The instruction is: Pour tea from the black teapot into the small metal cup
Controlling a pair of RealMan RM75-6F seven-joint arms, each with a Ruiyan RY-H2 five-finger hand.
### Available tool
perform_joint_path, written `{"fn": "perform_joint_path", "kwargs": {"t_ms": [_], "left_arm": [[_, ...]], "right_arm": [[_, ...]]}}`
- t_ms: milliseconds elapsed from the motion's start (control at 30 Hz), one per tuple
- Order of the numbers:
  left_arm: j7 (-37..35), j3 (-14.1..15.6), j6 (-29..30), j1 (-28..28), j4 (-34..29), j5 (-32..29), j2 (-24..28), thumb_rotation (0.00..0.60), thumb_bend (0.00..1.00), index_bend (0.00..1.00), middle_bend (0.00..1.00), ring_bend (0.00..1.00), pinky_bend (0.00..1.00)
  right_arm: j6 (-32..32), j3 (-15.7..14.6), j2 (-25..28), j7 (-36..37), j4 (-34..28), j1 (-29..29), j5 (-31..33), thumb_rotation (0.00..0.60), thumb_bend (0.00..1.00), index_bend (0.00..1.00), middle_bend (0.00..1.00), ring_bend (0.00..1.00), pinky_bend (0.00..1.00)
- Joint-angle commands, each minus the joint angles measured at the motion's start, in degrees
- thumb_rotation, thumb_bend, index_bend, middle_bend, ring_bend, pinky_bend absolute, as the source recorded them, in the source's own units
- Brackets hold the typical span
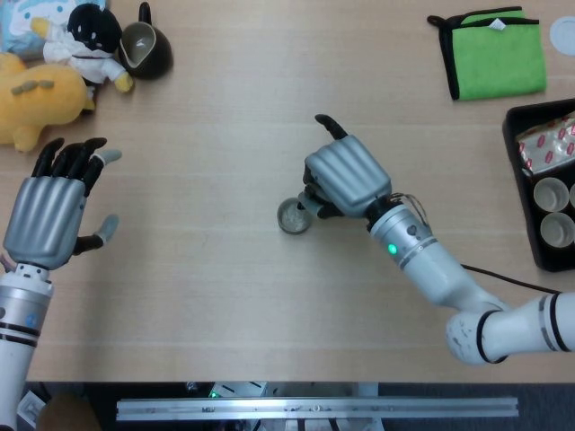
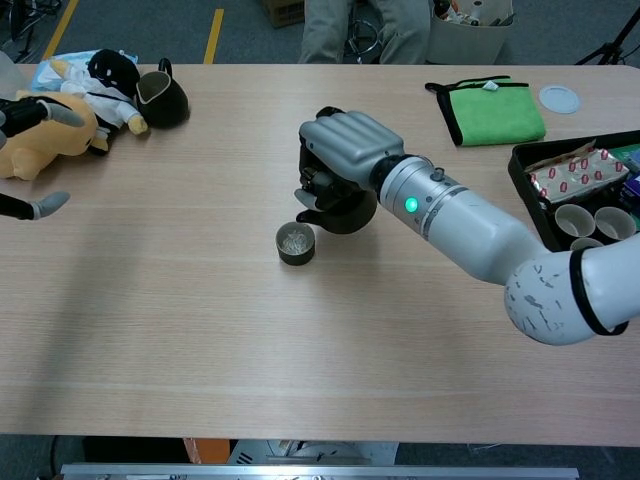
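Small round metal cup (image 2: 295, 243) upright on light wood table (image 2: 200, 330), liquid inside. Just right of cup and slightly above: round black teapot (image 2: 340, 208), gripped by silver right hand (image 2: 345, 160), fingers wrapped over top, spout toward cup, apart from rim. Far left of cup: silver left hand (image 1: 49, 211), fingers spread, holding nothing.

The right hand (image 2: 345, 150) covers most of the black teapot (image 2: 340, 208); the left hand (image 2: 25, 205) is cut by the chest view's edge.
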Motion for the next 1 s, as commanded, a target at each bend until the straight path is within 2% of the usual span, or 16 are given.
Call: {"fn": "perform_joint_path", "kwargs": {"t_ms": [33,233,500,1000], "left_arm": [[0.26,-0.02,-0.19,-0.1,-0.11,0.02,-0.05,0.6,0.29,0.19,0.13,0.15,0.08],[0.25,-0.15,-0.69,-0.35,0.0,0.07,-0.22,0.6,0.29,0.19,0.13,0.15,0.08],[0.2,-0.13,-0.98,-0.37,0.14,0.04,0.05,0.6,0.29,0.19,0.13,0.15,0.08],[0.28,0.08,-1.5,-0.28,0.67,-0.35,-0.32,0.6,0.29,0.19,0.13,0.15,0.08]], "right_arm": [[0.57,0.35,0.28,2.34,-0.08,-1.47,-1.3,0.6,0.38,1.0,0.93,0.85,0.08],[1.0,0.87,1.76,6.75,0.55,-3.98,-2.68,0.6,0.38,1.0,0.93,0.84,0.08],[0.32,1.35,3.3,12.25,4.68,-6.99,-3.82,0.6,0.38,1.0,0.93,0.84,0.08],[-1.75,1.1,-0.37,17.92,13.66,-9.7,-7.27,0.6,0.38,1.0,0.93,0.84,0.08]]}}
